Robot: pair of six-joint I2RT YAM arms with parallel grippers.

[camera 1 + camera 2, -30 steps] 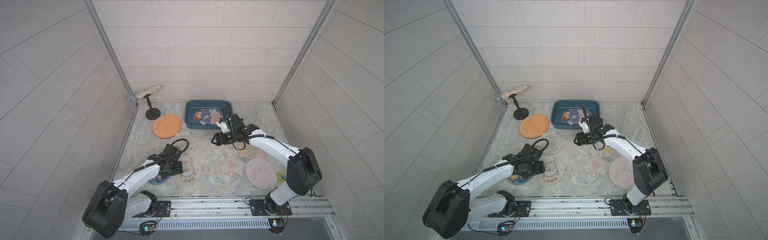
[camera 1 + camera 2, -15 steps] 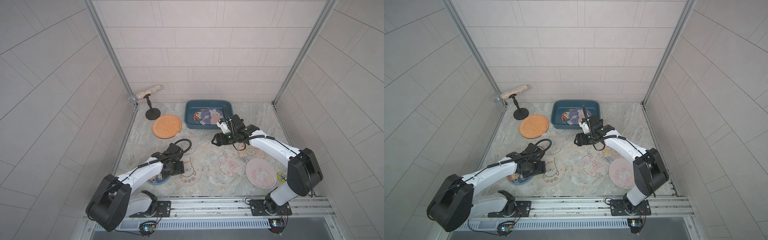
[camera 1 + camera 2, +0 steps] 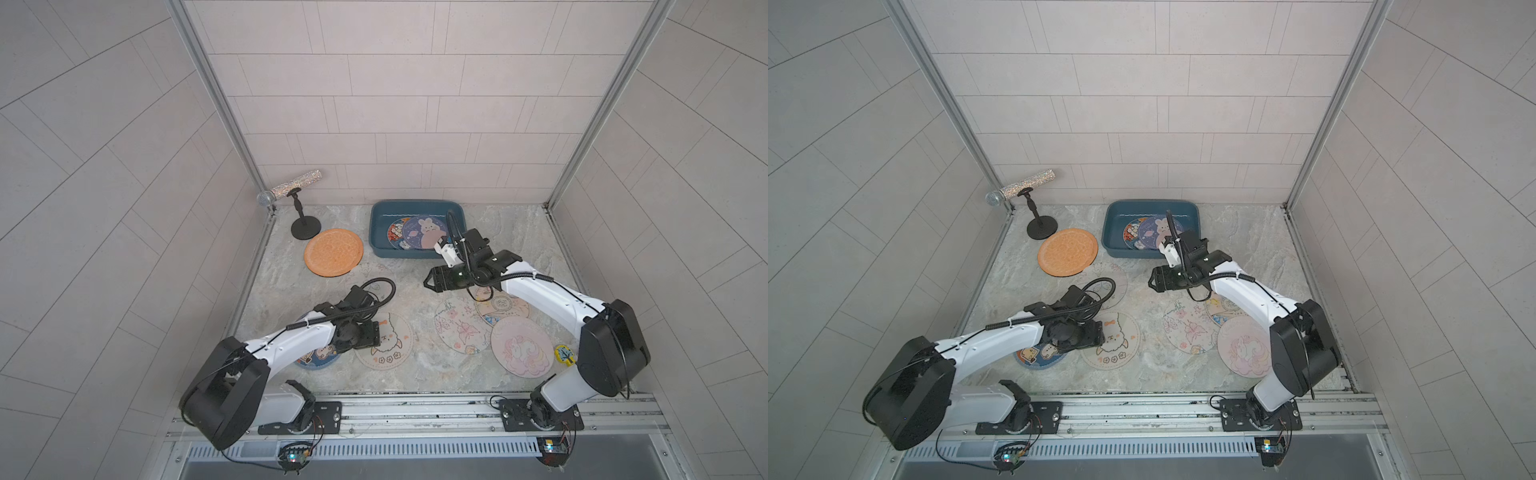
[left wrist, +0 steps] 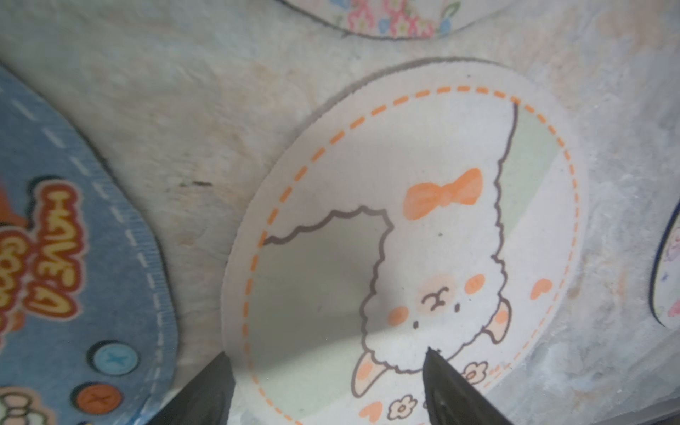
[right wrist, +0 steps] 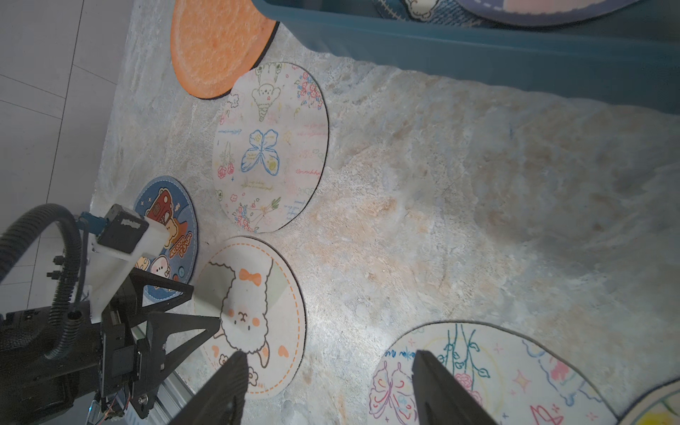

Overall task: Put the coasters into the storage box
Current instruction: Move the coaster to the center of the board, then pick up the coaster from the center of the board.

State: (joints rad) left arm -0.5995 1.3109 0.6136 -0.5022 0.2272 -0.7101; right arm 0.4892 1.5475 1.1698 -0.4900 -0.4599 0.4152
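Left gripper [image 4: 326,355]: jaws wide and empty, low over the alpaca coaster [image 4: 404,239]. One finger sits at its rim and the other over the print, which looks like a set-up to pinch the thin edge. I cannot tell if it touches.
Right gripper [image 5: 329,353]: jaws apart, holding nothing. It hangs above the table [image 3: 415,365] in front of the storage box [image 3: 378,239], probably to leave the other arm room.
Storage box: at the back of the table, with two printed coasters [image 3: 424,230] inside. They overlap, so neither lies quite flat.
Coasters left out: the alpaca one, with the blue coaster [image 4: 73,257] just beside it. The orange coaster [image 3: 333,252] is near the box, its edge under the butterfly coaster [image 5: 270,147]. The flower coaster [image 3: 459,328] and pink coaster [image 3: 521,347] are on the right.
Handling: the mats lie flat, so each probably needs an edge lifted first.
Progress: early, with most coasters on the table.
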